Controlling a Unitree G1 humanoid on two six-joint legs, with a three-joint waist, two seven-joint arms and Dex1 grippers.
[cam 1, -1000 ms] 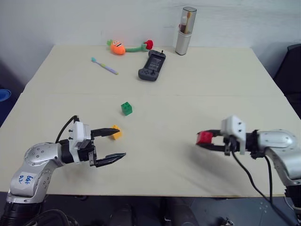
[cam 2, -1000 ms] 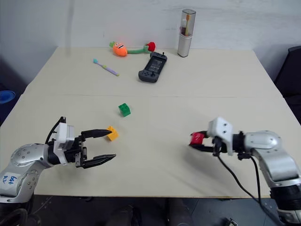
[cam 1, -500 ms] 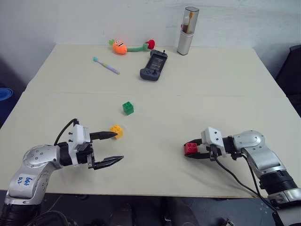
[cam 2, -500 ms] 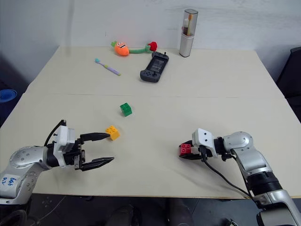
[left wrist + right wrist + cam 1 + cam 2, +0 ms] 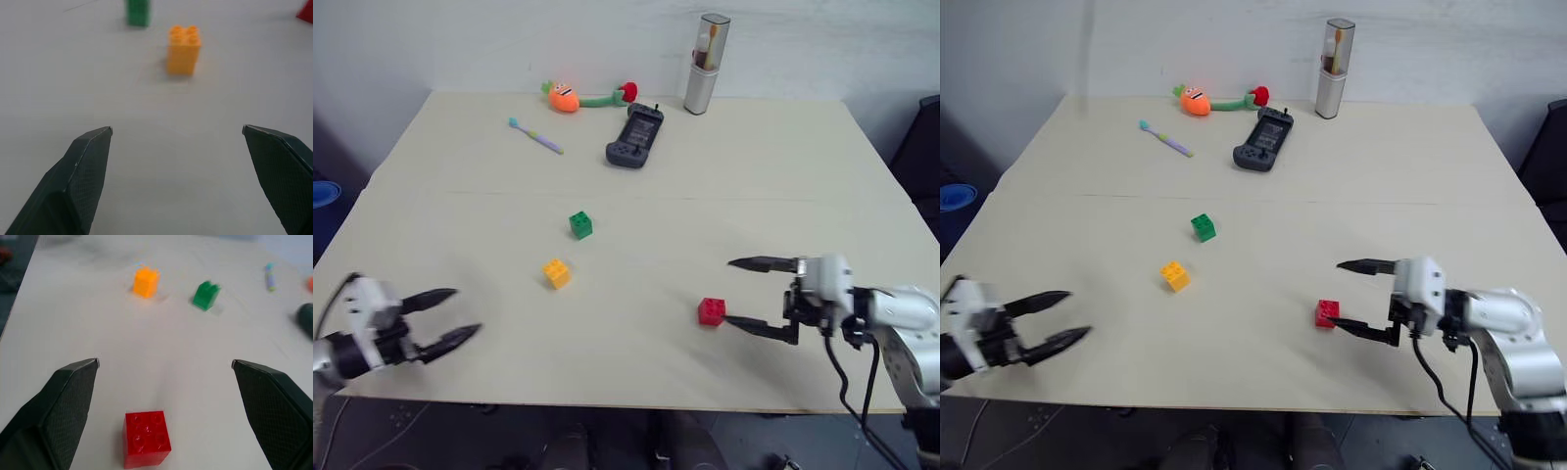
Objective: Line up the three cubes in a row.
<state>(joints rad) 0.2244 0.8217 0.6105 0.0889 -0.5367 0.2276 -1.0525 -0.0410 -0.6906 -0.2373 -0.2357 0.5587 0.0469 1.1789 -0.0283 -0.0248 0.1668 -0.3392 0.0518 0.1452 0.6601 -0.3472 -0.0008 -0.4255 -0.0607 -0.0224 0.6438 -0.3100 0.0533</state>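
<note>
1. The right gripper (image 5: 751, 292) is wide open and holds nothing. The red cube (image 5: 711, 311) sits on the table (image 5: 754, 176) just in front of it, close to one fingertip.
2. The left gripper (image 5: 450, 317) is wide open too, and empty. It hangs near the table's front left edge, well apart from every cube.
3. The yellow-orange cube (image 5: 556, 273) sits near the middle of the table. The green cube (image 5: 580, 225) is a little behind it. The red cube is off to the right, well apart from both.
4. I think the red cube is just put down, but the three are not in a straight row yet. To do it well, a gripper should come down over one cube, squeeze gently, and set it in line with the others without bumping them.
5. The right wrist view shows the red cube's studs up close. The head views show a game controller (image 5: 632, 138), a toothbrush (image 5: 532, 136) and a carrot toy (image 5: 562, 97) at the far end.
</note>
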